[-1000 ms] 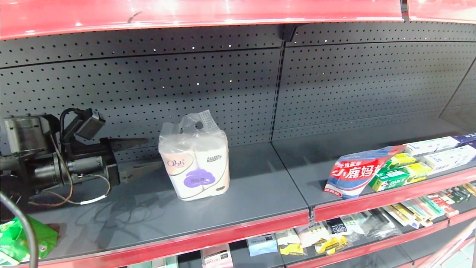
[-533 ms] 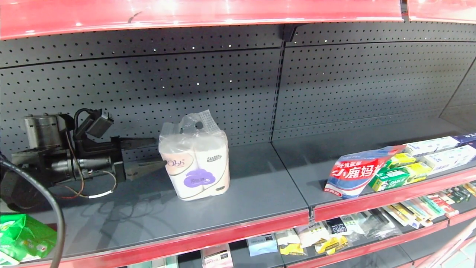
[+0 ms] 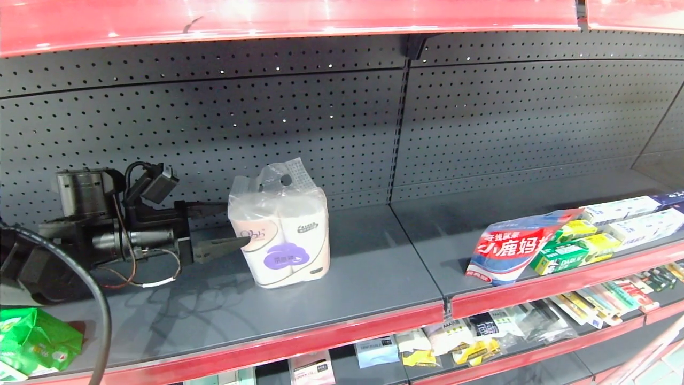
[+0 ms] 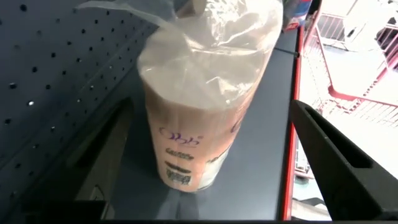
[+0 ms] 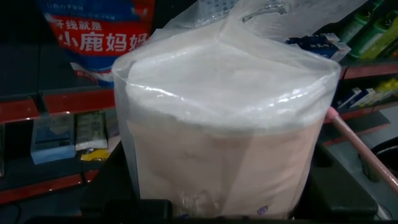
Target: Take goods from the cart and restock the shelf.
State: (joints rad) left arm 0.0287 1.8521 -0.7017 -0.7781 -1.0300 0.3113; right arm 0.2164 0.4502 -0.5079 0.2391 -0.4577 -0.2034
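Note:
A plastic-wrapped toilet paper pack (image 3: 280,235) stands upright on the grey shelf (image 3: 368,278), left of centre. My left gripper (image 3: 235,223) is level with it on its left side and open. One finger (image 3: 222,246) runs along the pack's front and the other sits behind it. In the left wrist view the pack (image 4: 199,124) stands between the widely spread fingers (image 4: 336,168) of the left gripper (image 4: 208,109). My right gripper (image 5: 224,205) is shut on a second toilet paper pack (image 5: 224,124), held up in front of the shelving.
A red and blue bag (image 3: 513,248) and toothpaste boxes (image 3: 604,230) lie at the shelf's right. A green packet (image 3: 32,339) sits at the front left corner. The pegboard wall (image 3: 320,123) is close behind. Bare shelf lies between pack and bag. A pink cart bar (image 5: 364,149) is near.
My left gripper has moved right along the shelf toward the pack, and its open fingers now flank the pack's left side. The pack has not moved.

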